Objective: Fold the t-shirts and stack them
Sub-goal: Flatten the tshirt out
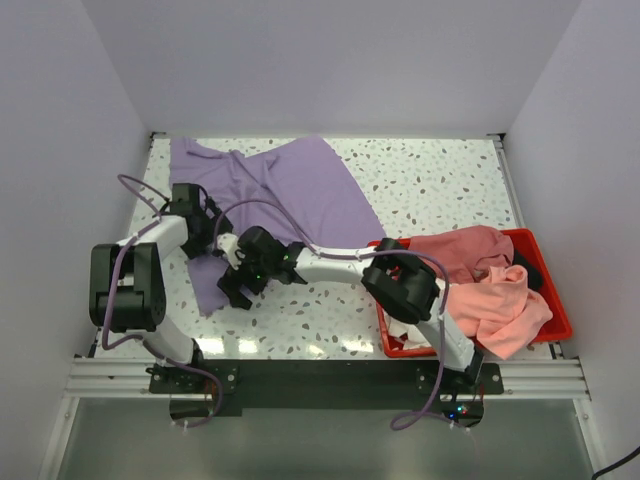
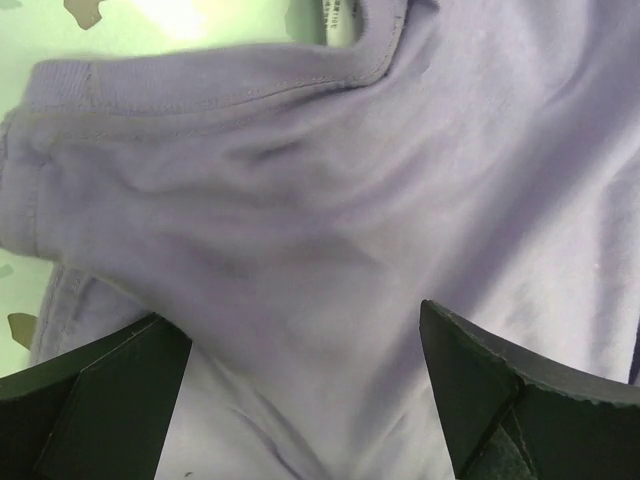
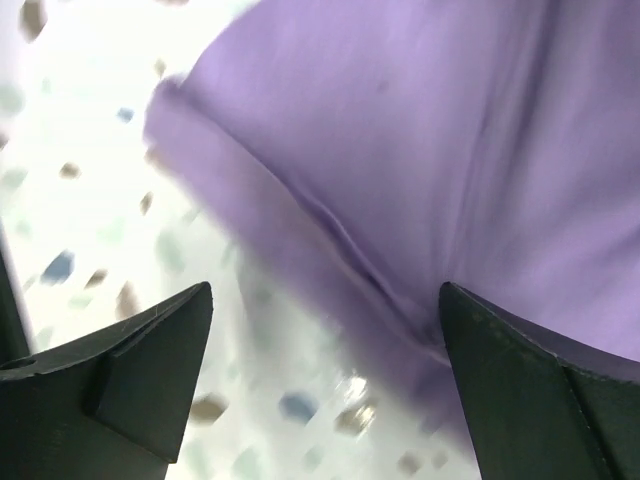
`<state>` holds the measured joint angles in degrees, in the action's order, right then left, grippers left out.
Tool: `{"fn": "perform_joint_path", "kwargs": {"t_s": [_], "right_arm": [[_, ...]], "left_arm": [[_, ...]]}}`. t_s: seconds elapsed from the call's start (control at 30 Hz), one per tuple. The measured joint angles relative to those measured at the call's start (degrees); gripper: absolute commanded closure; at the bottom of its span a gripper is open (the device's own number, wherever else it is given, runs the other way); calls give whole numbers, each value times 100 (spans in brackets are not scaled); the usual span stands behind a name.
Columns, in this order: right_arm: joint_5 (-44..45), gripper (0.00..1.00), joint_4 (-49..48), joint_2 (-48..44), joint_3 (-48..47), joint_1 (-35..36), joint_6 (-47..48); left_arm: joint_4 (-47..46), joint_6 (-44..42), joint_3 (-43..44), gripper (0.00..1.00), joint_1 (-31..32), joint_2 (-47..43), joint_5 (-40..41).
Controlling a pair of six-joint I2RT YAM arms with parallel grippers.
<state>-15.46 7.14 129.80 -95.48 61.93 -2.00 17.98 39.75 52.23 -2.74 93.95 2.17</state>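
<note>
**Q:** Speckled bench (image 1: pixel 440 190), plain white walls round it. Where's the purple t-shirt (image 1: pixel 290 185) sitting, and what are the claws doing?

**A:** It's spread unfolded from the far left corner toward the middle, with a strip running down along the left side. Both arms crowd over that strip, so from the top camera you can't really make out how the cloth lies under them. The left gripper (image 1: pixel 220 242) is spread wide. Its wrist camera shows rumpled purple cloth (image 2: pixel 330 200) filling the gap between the fingers, with the collar (image 2: pixel 350 40) at the top. The label there is too small to read. The right gripper (image 1: pixel 236 288) is spread too, over a hem of the shirt (image 3: pixel 450 130) next to bare bench. That view's blurry, and I can't tell if either claw touches the fabric.

**Q:** And the other shirts?

**A:** They're heaped in a red bin (image 1: pixel 558 312) at the near right corner. A dark pink shirt (image 1: pixel 460 250) and a salmon one (image 1: pixel 505 310) hang over its rim, partly hidden behind the right arm.
</note>
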Motion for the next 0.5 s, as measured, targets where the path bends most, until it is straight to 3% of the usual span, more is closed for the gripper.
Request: {"fn": "perform_joint_path", "kwargs": {"t_s": [0.27,0.5], "right_arm": [[-52,1,-177,-1180,1727,181,-240],[-223,1,-109,-1888,2634,358,-448]], "left_arm": [[33,24,7,0,15,0,50],[74,22,7,0,13,-11,170]]}}
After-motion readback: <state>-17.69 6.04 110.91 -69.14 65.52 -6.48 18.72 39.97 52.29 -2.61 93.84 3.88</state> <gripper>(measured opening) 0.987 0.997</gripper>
